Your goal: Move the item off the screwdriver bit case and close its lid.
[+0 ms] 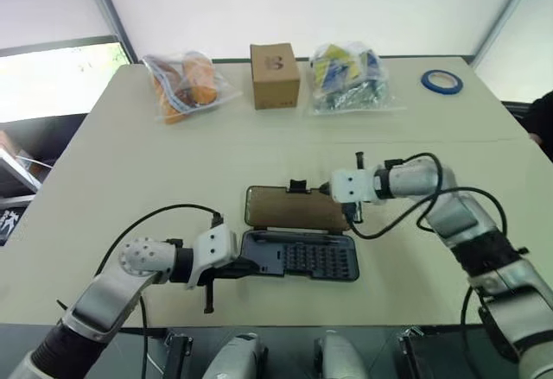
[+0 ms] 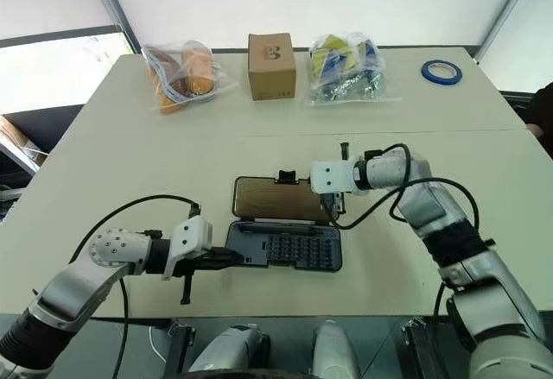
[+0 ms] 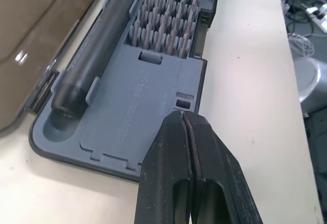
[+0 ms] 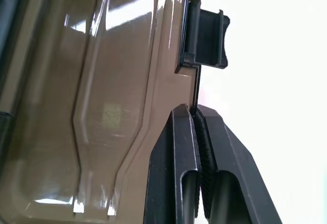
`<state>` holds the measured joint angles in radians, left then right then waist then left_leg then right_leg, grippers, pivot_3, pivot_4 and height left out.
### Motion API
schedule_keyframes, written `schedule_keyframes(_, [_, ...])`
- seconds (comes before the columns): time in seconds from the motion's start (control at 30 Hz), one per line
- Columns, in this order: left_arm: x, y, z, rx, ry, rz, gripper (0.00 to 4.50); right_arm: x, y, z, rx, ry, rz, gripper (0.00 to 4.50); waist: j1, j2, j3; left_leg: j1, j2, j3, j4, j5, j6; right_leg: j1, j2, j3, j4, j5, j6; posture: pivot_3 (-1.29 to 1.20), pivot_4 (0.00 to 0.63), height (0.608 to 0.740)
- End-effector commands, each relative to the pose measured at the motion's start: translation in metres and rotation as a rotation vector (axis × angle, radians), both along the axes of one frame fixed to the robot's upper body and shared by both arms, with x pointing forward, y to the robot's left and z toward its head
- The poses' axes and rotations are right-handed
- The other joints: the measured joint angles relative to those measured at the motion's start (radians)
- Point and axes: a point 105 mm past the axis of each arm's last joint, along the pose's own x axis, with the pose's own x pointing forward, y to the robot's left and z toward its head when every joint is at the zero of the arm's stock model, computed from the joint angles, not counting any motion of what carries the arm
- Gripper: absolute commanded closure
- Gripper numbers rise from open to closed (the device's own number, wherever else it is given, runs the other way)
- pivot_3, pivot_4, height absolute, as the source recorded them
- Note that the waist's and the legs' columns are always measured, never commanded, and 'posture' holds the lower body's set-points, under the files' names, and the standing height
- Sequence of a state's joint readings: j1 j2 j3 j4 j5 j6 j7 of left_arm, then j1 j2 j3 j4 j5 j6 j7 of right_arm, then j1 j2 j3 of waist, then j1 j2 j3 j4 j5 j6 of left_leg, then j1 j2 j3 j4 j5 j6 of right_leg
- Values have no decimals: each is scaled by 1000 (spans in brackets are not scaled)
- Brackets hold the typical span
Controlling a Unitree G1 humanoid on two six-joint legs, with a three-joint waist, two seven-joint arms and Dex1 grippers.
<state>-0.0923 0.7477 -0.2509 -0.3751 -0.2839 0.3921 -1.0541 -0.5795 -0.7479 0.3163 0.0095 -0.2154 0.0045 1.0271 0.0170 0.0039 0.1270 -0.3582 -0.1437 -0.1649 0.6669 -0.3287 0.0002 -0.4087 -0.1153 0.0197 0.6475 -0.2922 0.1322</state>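
While the flat dark grey plastic screwdriver bit case [image 1: 298, 256] lies open at the near middle of the beige table [image 1: 130, 172], both grippers are on it, so the step in hand looks to be closing. Its smoky brown translucent lid [image 1: 294, 208] is folded out flat on the far side of the tray of bits. The right gripper [image 4: 196, 113] has its jaws closed on the lid's thin far edge, just beside the small black latch tab [image 4: 203, 39]. The left gripper [image 3: 183, 116], jaws shut and holding nothing, presses on the case's left end, probably to steady it. Next, the lid must likely swing up and over toward the near side. Along the far edge sit a bagged orange item [image 1: 183, 85], a brown cardboard box [image 1: 275, 75], a bag of colourful packets [image 1: 349, 77] and blue tape [image 1: 441, 81]; a pale wall stands behind.
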Motion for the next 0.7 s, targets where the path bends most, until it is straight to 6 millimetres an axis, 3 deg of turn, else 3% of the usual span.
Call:
schedule_keyframes(0.03, [-2, 6, -13, 35, 60, 21, 4500, -6, 2, 11, -25, -73, 10, 4490, -3, 0, 0, 0, 0, 0, 0, 0, 0, 0, 0, 0, 0, 0, 0, 0, 150, 740])
schedule_keyframes(0.17, [4, -2, 4, -117, 126, 94, 4500, -3, 7, 9, -59, -137, 25, 4490, -2, 0, 1, 0, 0, 0, -1, 0, 0, 0, 0, 0, 0, 0, 0, 0, 150, 740])
schedule_keyframes(0.33, [23, -2, 78, -569, 305, 217, 4500, 0, 8, 11, -74, -176, 35, 4490, -4, -6, 8, -1, 1, -1, 0, 0, 0, -1, 1, 0, 1, 0, 0, 0, 150, 740])
schedule_keyframes(0.47, [42, 15, 113, -734, 318, 299, 4500, 2, 7, 14, -73, -192, 34, 4490, -8, -7, 9, -2, 2, 0, 0, 1, -1, -3, 1, 0, 2, 0, 0, 0, 150, 740])
schedule_keyframes(0.5, [49, 20, 118, -750, 298, 334, 4500, 2, 8, 15, -72, -195, 33, 4490, -8, -7, 9, -1, 2, 0, 0, 1, -1, -3, 1, 0, 1, 0, 0, 0, 150, 740])
schedule_keyframes(0.57, [85, 38, 118, -719, 144, 525, 4500, 3, 8, 17, -66, -198, 26, 4490, -4, -7, 9, -1, 2, 0, 0, 1, -1, -3, 1, 0, 1, 0, 0, 0, 150, 740])
schedule_keyframes(0.7, [129, 51, 84, -489, -5, 716, 4500, 5, 12, 20, -51, -205, 15, 4490, -5, -7, 10, -1, 2, 1, 0, 1, -2, -1, 2, -1, -1, 0, 0, 0, 150, 740])
